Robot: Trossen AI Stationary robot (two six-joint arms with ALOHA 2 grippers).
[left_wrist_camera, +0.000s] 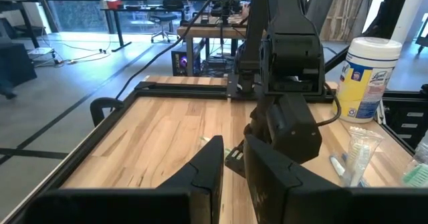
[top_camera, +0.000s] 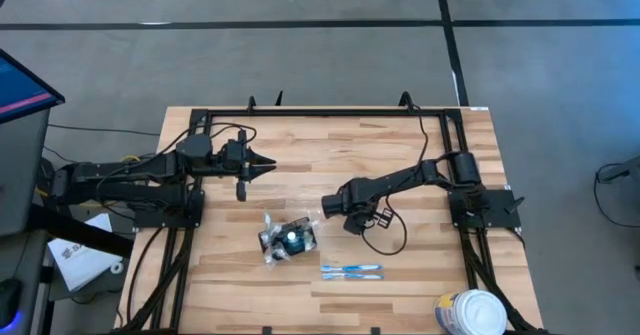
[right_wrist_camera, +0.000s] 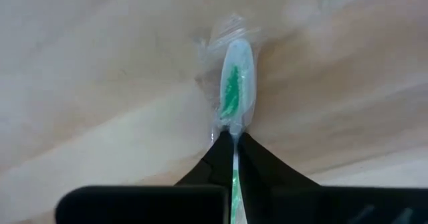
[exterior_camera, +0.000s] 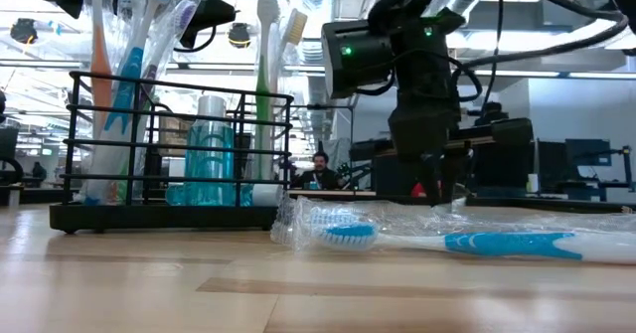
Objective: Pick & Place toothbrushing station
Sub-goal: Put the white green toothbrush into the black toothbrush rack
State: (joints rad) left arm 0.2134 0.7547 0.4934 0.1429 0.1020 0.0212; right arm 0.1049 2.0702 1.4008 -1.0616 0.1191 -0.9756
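The right pincer (top_camera: 328, 205) is low over the middle of the wooden counter (top_camera: 420, 275), and its two dark fingers (right_wrist_camera: 221, 160) are clenched on the neck of a green toothbrush (right_wrist_camera: 235, 83). This brush is wrapped in clear plastic, and its head with green bristles lies against the wood, just ahead of the fingertips.

The toothbrushing station (top_camera: 290, 237) stands on the counter just beside this pincer, toward the front edge. In the low view it is a black wire holder (exterior_camera: 169, 144) with several toothbrushes standing upright in it and a clear bottle of blue liquid between the bars.

Near the station, closer to the front edge, a blue toothbrush (top_camera: 351, 271) lies flat in its clear wrapping, not touching the holder.

A white round tub (top_camera: 472, 313) stands at the front right corner of the counter, well apart from all this.

The left pincer (top_camera: 262, 162) waits over the back left part of the counter, with its fingers (left_wrist_camera: 200, 174) nearly together and nothing between them.
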